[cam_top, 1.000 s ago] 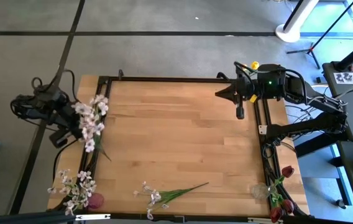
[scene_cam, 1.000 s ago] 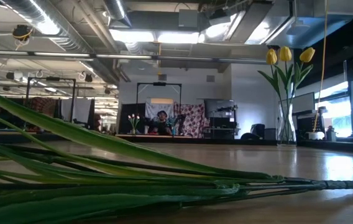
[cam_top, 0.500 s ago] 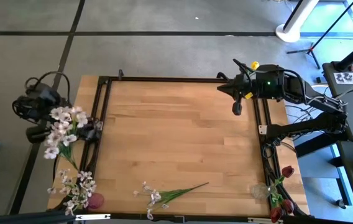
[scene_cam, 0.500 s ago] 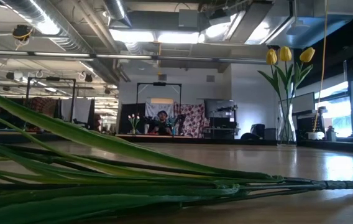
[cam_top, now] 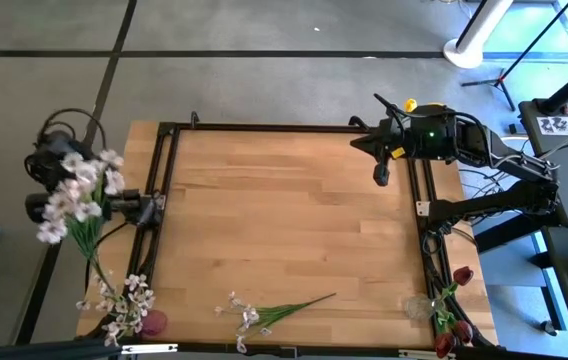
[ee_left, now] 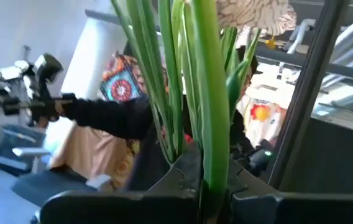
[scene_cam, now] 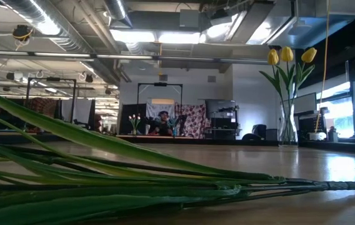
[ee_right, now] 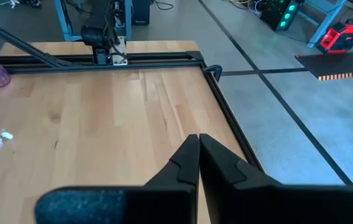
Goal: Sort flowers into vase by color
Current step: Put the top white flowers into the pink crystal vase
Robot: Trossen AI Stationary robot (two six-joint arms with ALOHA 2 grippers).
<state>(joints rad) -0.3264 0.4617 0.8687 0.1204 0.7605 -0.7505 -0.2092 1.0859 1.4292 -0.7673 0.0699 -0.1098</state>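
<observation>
Left gripper [ee_left: 192,186] clenches a white spray [cam_top: 76,195]; stem slants down toward the pink vase [cam_top: 152,322] below it.

Flower and vase count

Three sprays of tiny white-pink blossoms [cam_top: 76,193], three yellow tulip heads [scene_cam: 288,55], three dark red tulip heads [cam_top: 461,275], three vases [cam_top: 152,322].

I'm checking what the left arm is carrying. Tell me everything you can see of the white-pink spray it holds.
The white-pink spray is a bunch of small pale blossoms on thin green stems with long narrow leaves, artificial-looking. The left claw is shut on the stems, seen close up in the wrist view. From above, it hangs past the table's left edge, blossoms toward the arm, stems trailing down toward the pink vase at the near-left corner.
</observation>
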